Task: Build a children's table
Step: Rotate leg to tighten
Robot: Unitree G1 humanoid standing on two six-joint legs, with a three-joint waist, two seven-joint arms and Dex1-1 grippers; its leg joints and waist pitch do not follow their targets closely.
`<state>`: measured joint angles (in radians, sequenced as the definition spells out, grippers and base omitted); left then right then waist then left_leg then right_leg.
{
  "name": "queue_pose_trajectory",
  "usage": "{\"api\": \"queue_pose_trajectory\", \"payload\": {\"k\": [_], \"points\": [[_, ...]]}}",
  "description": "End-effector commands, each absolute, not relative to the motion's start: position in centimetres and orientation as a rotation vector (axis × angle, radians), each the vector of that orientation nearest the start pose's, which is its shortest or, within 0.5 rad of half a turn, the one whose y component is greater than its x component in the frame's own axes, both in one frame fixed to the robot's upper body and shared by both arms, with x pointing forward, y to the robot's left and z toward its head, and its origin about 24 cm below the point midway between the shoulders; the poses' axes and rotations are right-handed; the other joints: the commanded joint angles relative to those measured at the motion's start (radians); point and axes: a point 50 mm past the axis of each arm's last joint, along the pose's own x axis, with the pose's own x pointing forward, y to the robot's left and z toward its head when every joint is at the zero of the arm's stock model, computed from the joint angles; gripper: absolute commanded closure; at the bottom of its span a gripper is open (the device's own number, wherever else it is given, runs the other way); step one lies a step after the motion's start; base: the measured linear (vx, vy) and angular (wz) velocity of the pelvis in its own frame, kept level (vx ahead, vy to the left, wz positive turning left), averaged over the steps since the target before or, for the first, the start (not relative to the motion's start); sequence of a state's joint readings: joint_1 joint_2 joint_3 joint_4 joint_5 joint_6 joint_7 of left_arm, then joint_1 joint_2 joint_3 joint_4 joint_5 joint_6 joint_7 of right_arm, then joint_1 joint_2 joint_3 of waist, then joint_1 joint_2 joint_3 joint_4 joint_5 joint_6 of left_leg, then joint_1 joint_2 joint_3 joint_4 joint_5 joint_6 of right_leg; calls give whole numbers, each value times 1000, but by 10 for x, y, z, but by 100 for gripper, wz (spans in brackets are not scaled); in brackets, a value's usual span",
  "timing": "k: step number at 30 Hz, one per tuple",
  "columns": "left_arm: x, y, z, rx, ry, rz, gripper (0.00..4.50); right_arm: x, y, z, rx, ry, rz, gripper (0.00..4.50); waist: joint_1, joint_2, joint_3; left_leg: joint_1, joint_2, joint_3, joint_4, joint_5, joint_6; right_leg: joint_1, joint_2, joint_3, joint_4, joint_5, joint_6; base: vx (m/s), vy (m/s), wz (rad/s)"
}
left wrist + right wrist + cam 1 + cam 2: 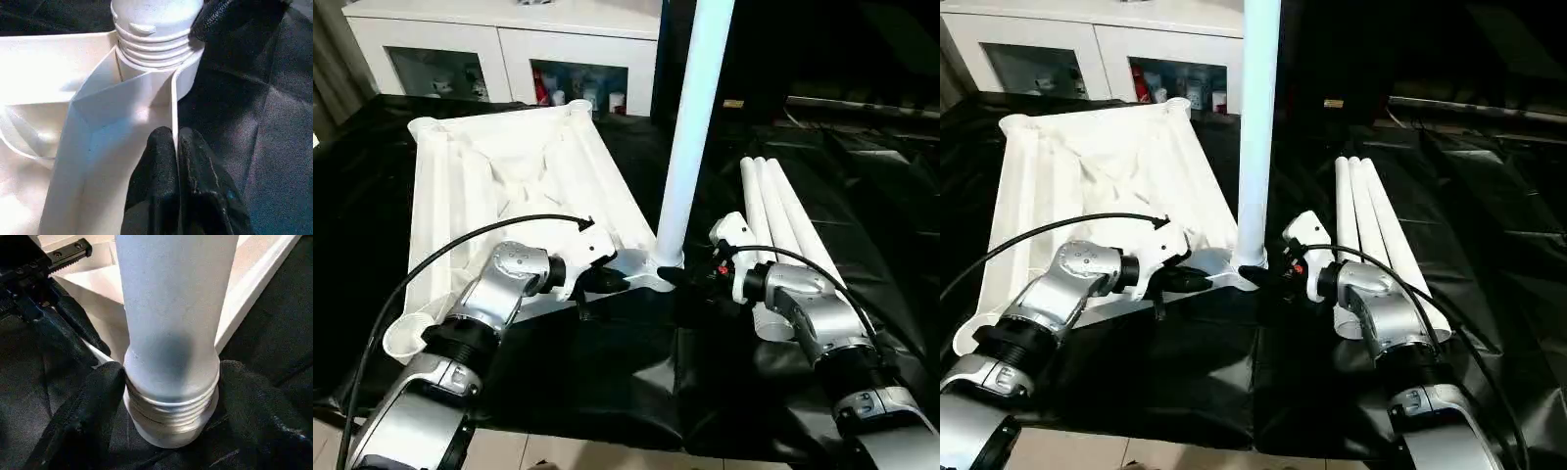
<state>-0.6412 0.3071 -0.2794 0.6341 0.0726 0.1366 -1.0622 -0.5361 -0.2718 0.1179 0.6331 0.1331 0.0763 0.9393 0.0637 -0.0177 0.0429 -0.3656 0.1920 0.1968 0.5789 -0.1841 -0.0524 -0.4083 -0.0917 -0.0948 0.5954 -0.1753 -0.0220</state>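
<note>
Table top [509, 176] lies ribs-up, long axis running 12–6 o'clock, on black-sheeted tabletop [636, 372]. Leg [690, 127] upright in its near corner socket. Right gripper [168, 406] clamps leg's threaded base; left gripper [177, 147] pinches rim. Three legs [783, 225] at 3 o'clock; cabinet [509, 44] at 12.

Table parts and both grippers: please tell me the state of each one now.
Table top: upside down on the black sheet, ribbed side up.
Upright leg: standing in the near corner socket, threads partly showing.
Three spare legs: lying side by side on the sheet, unmounted.
Left gripper: shut on the table top's rim near the socket.
Right gripper: shut on the upright leg's base.
Cabinet: glass doors closed.
</note>
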Motion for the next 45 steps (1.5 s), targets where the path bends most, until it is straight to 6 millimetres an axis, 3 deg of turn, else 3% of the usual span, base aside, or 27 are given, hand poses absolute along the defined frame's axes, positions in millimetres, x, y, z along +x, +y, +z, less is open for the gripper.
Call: {"api": "queue_pose_trajectory", "payload": {"k": [1, 23, 29, 45], "points": [[323, 102, 51, 404, 407, -1281, 450, 319, -115, 40, -113, 284, 1106, 127, 5, -11, -59, 8, 46, -17, -61, -161, 61, 58, -68, 57, -62, -179, -223, 0, 0, 0], [323, 101, 51, 407, 411, -1268, 450, 323, -97, 38, -128, 234, 1113, 127, 4, -9, -62, 9, 46, -17, -58, -144, 68, 59, -68, 57, -56, -153, -230, 0, 0, 0], [323, 102, 51, 409, 413, -1266, 450, 321, -94, 37, -112, 233, 1125, 168, 5, -7, -62, 10, 45, -17, -57, -145, 70, 59, -68, 57, -55, -142, -237, 0, 0, 0], [324, 101, 50, 409, 413, -1258, 450, 321, -95, 38, -88, 218, 1113, 175, 4, -7, -63, 10, 46, -18, -57, -156, 64, 59, -67, 57, -54, -146, -237, 0, 0, 0]]}}
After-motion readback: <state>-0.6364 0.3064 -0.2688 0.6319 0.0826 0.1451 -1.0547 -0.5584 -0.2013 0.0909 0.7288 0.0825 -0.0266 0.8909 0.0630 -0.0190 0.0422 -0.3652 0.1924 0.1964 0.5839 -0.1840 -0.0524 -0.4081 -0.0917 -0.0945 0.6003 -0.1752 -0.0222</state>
